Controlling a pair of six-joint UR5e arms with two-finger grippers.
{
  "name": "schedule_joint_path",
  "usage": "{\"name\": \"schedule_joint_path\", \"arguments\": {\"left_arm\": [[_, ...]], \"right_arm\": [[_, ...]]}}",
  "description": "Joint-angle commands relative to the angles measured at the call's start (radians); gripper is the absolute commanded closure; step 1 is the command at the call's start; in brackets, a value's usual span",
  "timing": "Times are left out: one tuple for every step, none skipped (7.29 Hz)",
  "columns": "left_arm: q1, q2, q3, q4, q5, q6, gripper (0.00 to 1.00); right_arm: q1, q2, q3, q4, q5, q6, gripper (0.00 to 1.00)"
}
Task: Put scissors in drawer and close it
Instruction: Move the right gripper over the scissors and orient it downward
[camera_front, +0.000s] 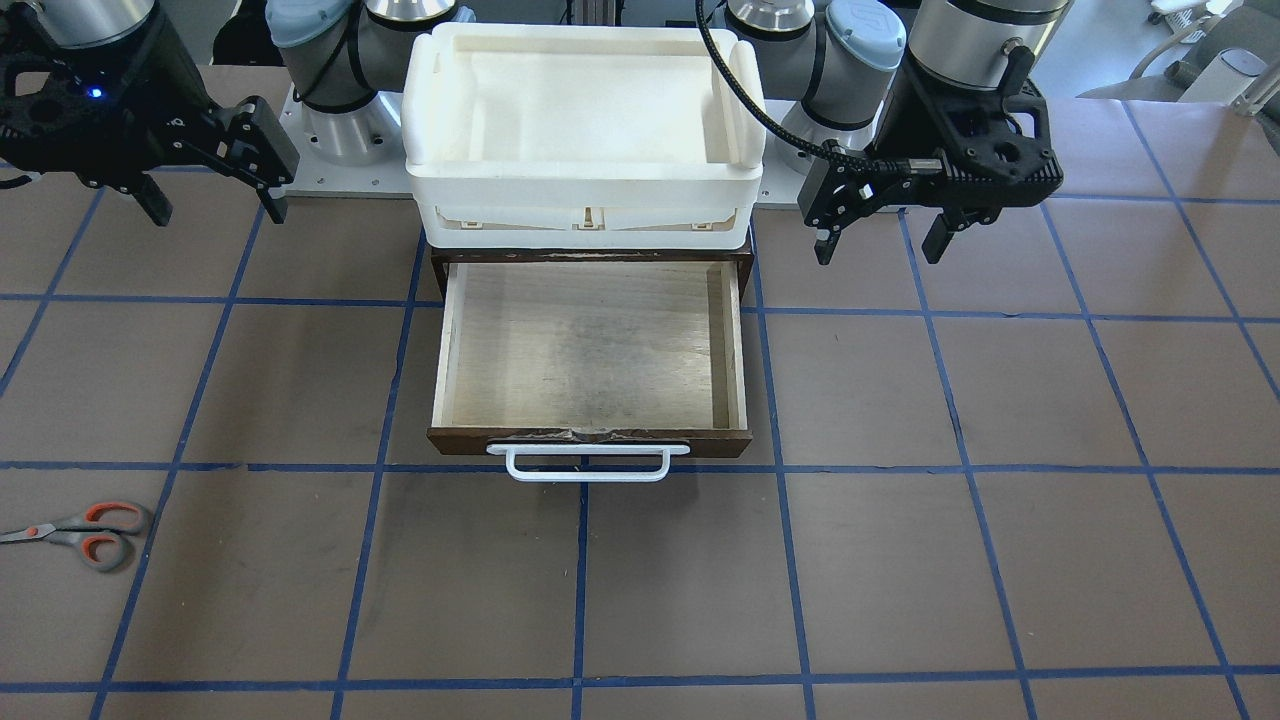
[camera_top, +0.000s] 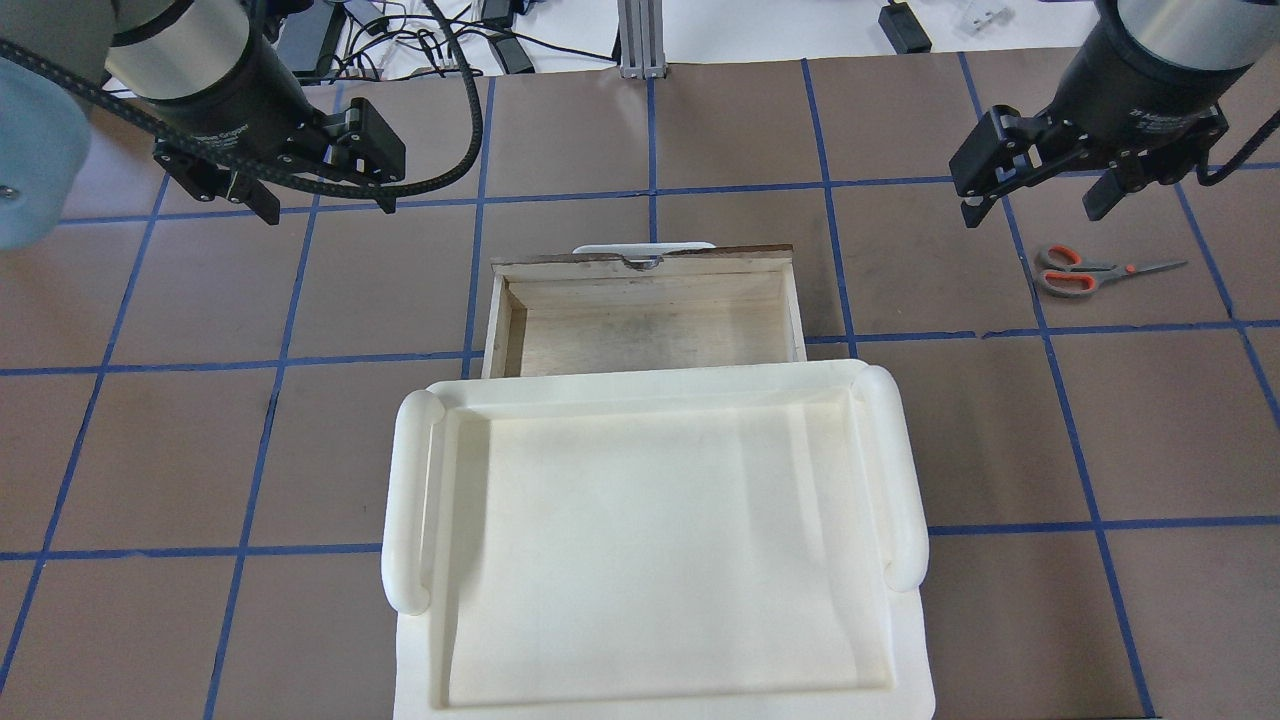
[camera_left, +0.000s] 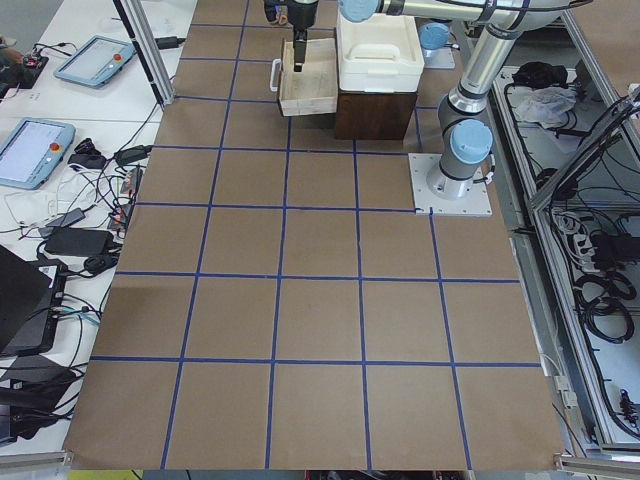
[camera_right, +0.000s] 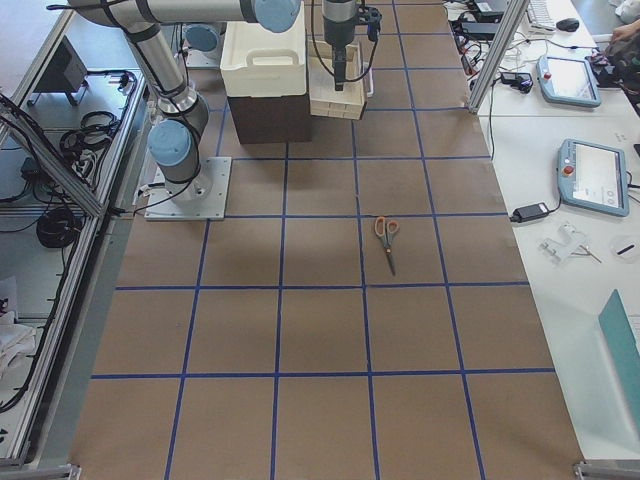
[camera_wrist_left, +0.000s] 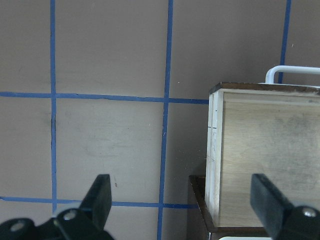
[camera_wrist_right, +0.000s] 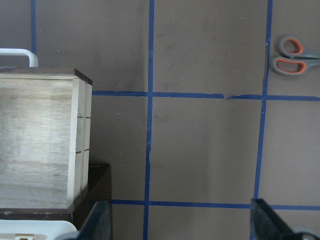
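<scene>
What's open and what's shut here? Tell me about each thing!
drawer: pulled open, empty.
scissors: blades shut, lying flat, nothing touching them.
left gripper: jaws open, holding nothing.
right gripper: jaws open, holding nothing.
bin: empty.

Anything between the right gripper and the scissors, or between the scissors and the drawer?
Nothing visible. The right gripper hovers open near the scissors, with only bare table between them. The stretch of table from the scissors to the open drawer is bare too, and the drawer holds nothing.
</scene>
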Motion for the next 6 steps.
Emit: {"name": "schedule_joint_path", "arguments": {"left_arm": [[0.003,0.0,0.002,0.001,0.0,0.008,0.0],[0.003,0.0,0.0,0.001,0.0,0.007,0.0],[0.003,0.0,0.002,0.003,0.0,0.0,0.0],[0.004,0.0,0.002,0.003,-0.001,0.002,0.0],[0.015,0.0,0.002,0.0,-0.004,0.008,0.0],[0.029,0.0,0.002,-0.003,-0.009,0.013,0.0]], "right_arm": [[-0.101,0.021,0.0,-0.005,-0.004,-0.306,0.0],[-0.174,0.025,0.0,-0.006,-0.001,-0.493,0.0],[-0.211,0.05,0.0,-0.006,0.001,-0.622,0.0],[-0.221,0.063,0.0,-0.006,-0.002,-0.751,0.0],[-0.227,0.099,0.0,-0.035,-0.005,-0.83,0.0],[-0.229,0.158,0.0,-0.142,-0.014,-0.847,0.0]]}}
